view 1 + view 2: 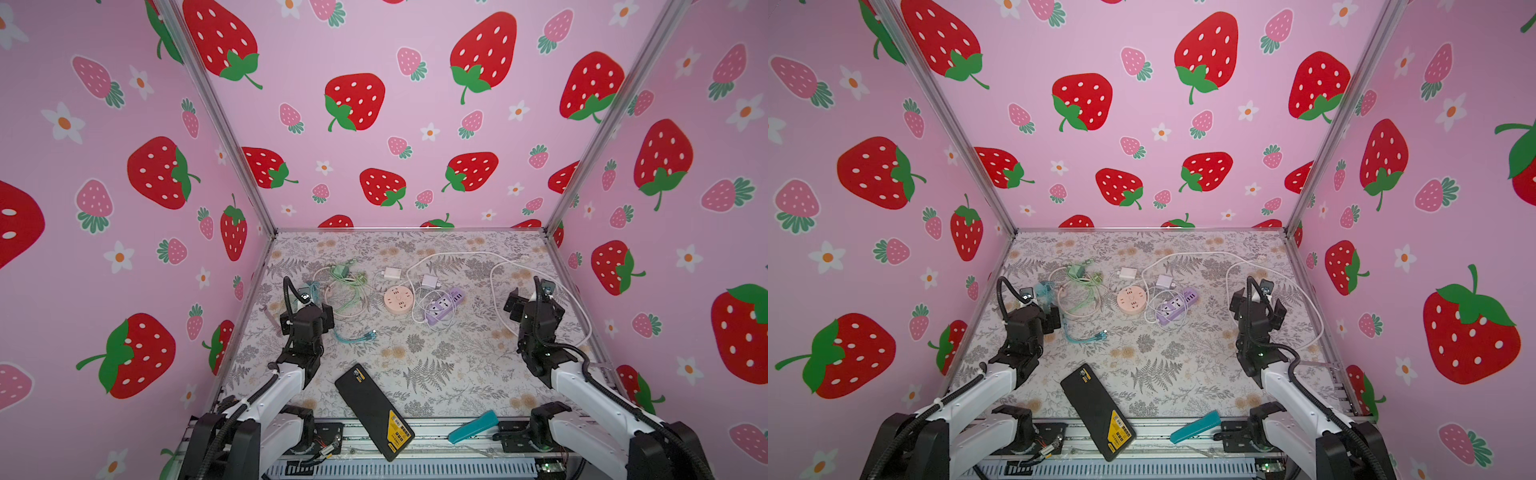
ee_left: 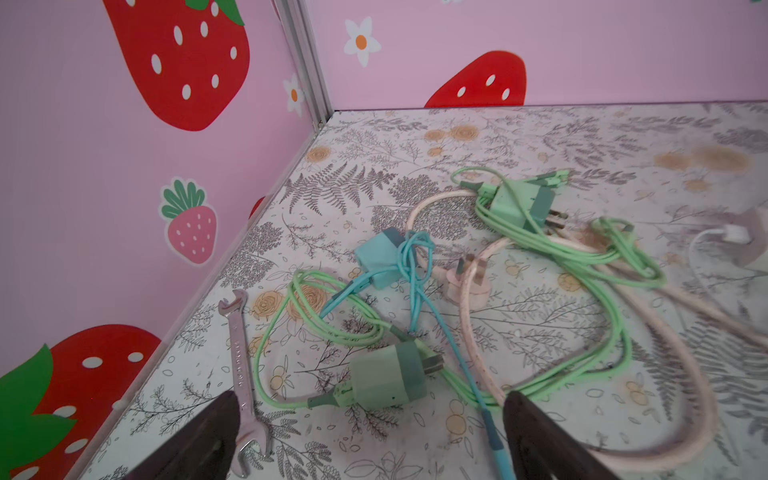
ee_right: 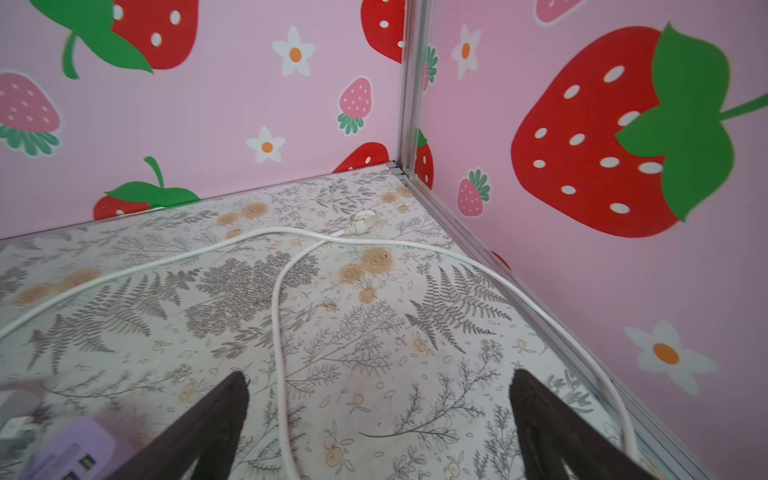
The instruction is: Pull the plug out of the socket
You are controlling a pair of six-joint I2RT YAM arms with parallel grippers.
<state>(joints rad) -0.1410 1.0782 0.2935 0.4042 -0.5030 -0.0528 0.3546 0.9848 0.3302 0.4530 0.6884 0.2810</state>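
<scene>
A purple power strip socket [image 1: 444, 305] lies mid-table with a white cord looped round it; its corner also shows in the right wrist view [image 3: 70, 453]. A white plug adapter [image 1: 431, 281] lies on the table just behind the strip, and another [image 1: 392, 273] lies farther left. A round pink socket [image 1: 399, 299] sits beside them with nothing on top. My left gripper [image 1: 322, 311] [image 2: 370, 395] hovers open over a green charger [image 2: 384, 384] at the left. My right gripper [image 1: 536, 299] [image 3: 379, 373] is open and empty at the right, above the white cord [image 3: 278, 332].
Green and blue charger cables [image 2: 582, 257] tangle at the left, with a wrench [image 2: 243, 374] by the left wall. A black-and-yellow box [image 1: 374, 411] and a teal tool [image 1: 473, 426] lie at the front edge. The cord's white plug [image 3: 361, 218] lies near the back right corner.
</scene>
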